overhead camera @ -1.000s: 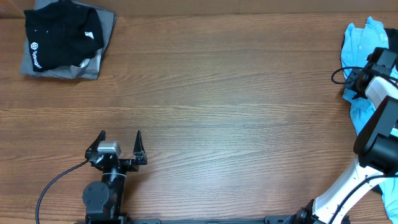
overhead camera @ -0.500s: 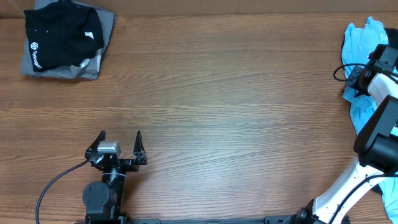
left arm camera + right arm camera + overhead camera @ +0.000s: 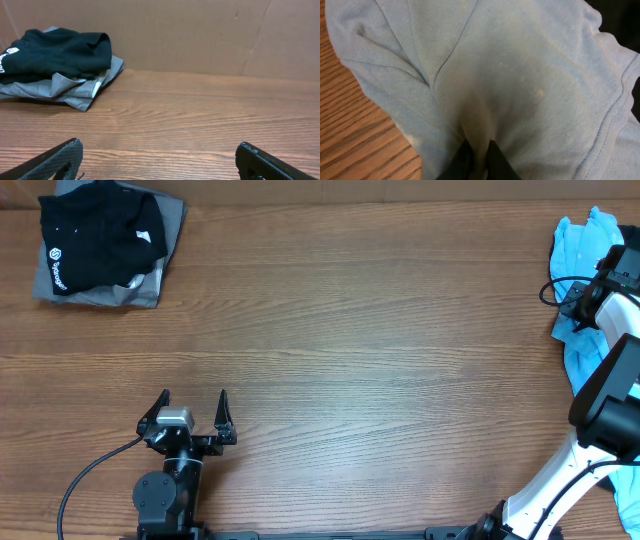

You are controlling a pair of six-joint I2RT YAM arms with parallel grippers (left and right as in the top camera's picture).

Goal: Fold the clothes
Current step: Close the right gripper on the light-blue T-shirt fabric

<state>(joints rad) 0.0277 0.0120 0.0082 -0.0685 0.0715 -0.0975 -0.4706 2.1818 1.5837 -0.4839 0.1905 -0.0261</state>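
1. The light blue T-shirt (image 3: 520, 85) is crumpled at the worktop's (image 3: 380, 350) right edge.
2. Its fold is apparently pinched by the right end effector (image 3: 479, 152).
3. The left end effector (image 3: 193, 396) is held spread.
4. A black T-shirt (image 3: 98, 235) is laid on a grey T-shirt (image 3: 148, 288).

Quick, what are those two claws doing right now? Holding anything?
Left gripper: open, holding nothing.
Right gripper: closed, pinching a fold of the light blue T-shirt.

Shirt stack (image 3: 100, 245) left, shirt (image 3: 583, 238) right
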